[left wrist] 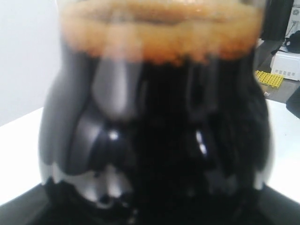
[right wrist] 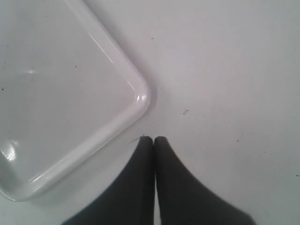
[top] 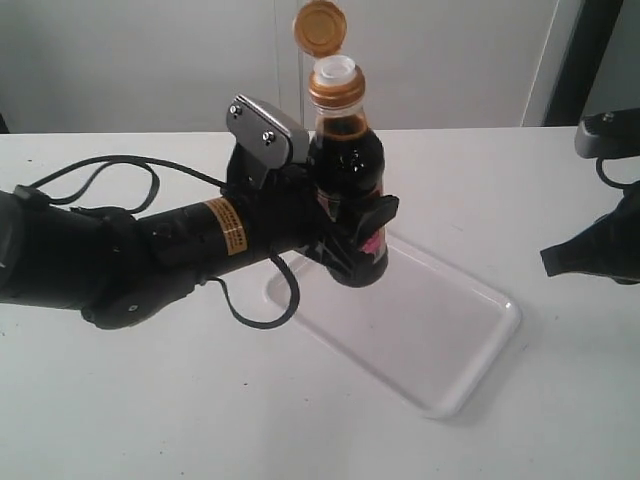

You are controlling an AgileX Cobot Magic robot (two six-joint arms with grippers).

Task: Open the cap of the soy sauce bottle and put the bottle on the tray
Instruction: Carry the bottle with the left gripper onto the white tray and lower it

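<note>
The soy sauce bottle [top: 345,160] is upright, held above the far-left end of the white tray [top: 440,330]. Its golden cap [top: 320,27] is flipped up and back on its hinge, baring the white spout [top: 336,69]. My left gripper [top: 345,235] is shut on the bottle's lower body, across the label. In the left wrist view the dark bottle [left wrist: 154,131] fills the picture and hides the fingers. My right gripper [right wrist: 154,139] is shut and holds nothing; it hovers over the table beside a rounded corner of the tray [right wrist: 140,101]. It shows at the right edge of the exterior view [top: 548,262].
A black cable [top: 100,175] from the left arm loops over the white table at the left. A wall stands behind the table. A yellow object [left wrist: 269,78] lies far off beyond the table in the left wrist view.
</note>
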